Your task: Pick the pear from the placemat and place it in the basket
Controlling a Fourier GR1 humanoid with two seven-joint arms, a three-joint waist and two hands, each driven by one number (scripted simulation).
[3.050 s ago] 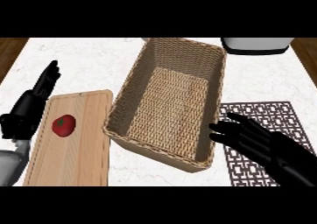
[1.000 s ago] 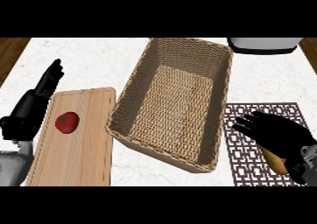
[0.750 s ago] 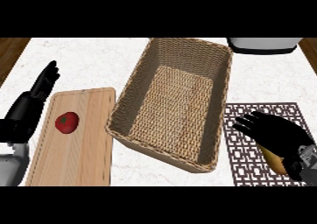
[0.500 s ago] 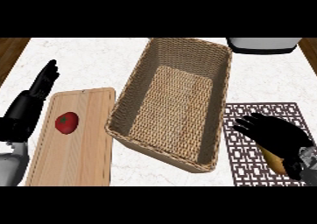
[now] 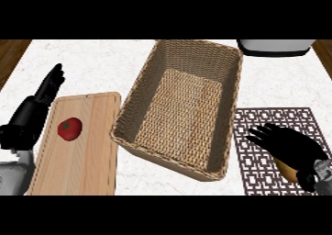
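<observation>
A woven wicker basket (image 5: 179, 110) is showing a rough, tan weave. A pale wooden cutting board (image 5: 77, 147) is showing straight grain and a matt finish. The countertop (image 5: 94, 64) is looking like smooth white marble with faint grey veins. A dark brown placemat (image 5: 263, 137) is showing an open lattice pattern, matt.

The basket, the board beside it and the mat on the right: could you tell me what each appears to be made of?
The basket looks like woven wicker, matte tan, with a visible weave across walls and floor. The board appears to be pale wood, with lengthwise planks and grain, and carries a tomato. The mat is dark brown with an open lattice pattern, which could be fabric or plastic.
</observation>
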